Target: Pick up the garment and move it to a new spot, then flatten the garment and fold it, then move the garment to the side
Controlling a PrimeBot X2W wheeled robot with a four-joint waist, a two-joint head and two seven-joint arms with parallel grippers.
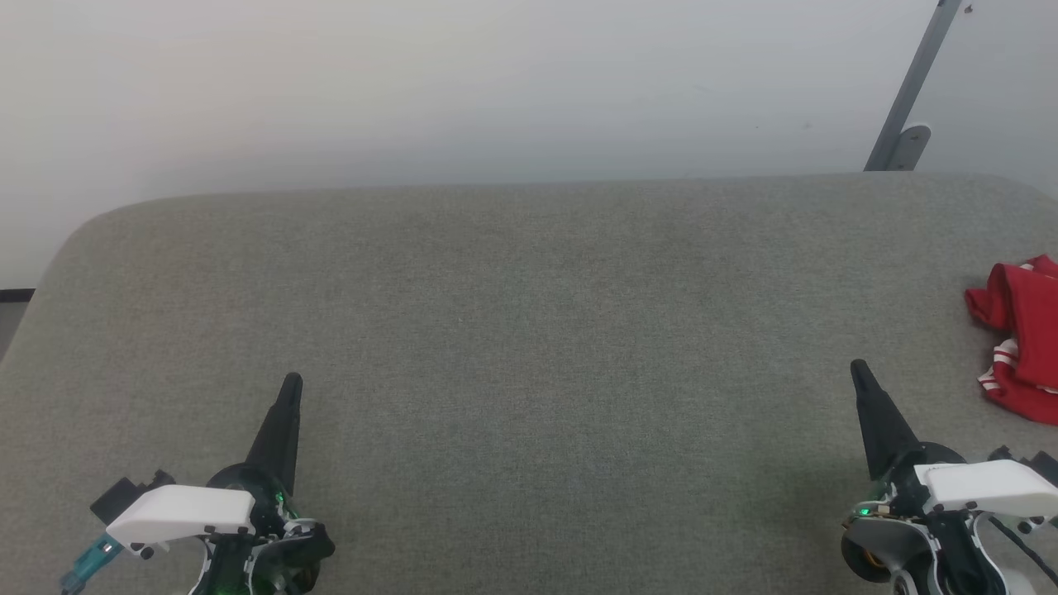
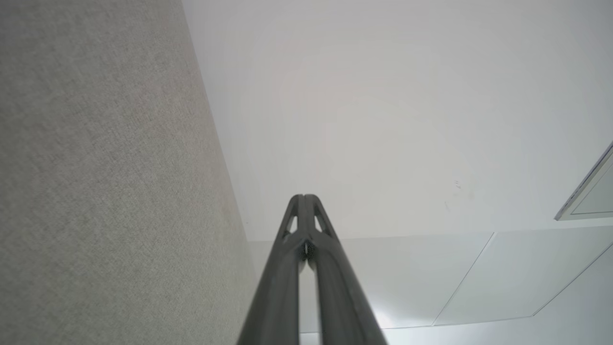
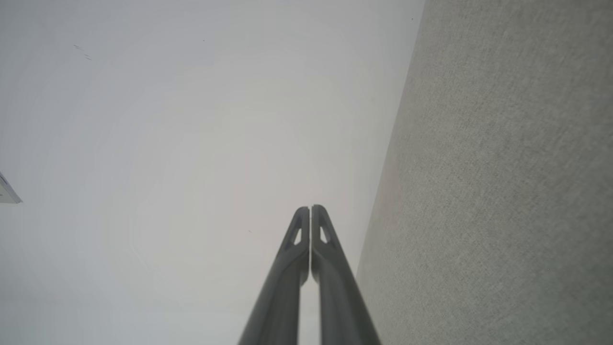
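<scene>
The garment lies loosely folded on the grey cloth-covered table at the far right, a red bundle with red-and-white striped trim, partly cut off by the picture's edge. My right gripper is at the lower right, to the left of the bundle and apart from it, its fingers pressed together and empty. At the lower left, my left gripper is likewise shut on nothing. The left wrist view shows the left gripper closed beside the table surface. In the right wrist view the right gripper is closed too.
A white wall rises behind the table's far edge, which has rounded corners. A grey metal bar leans against the wall at the upper right. A broad stretch of bare table surface lies between the two grippers.
</scene>
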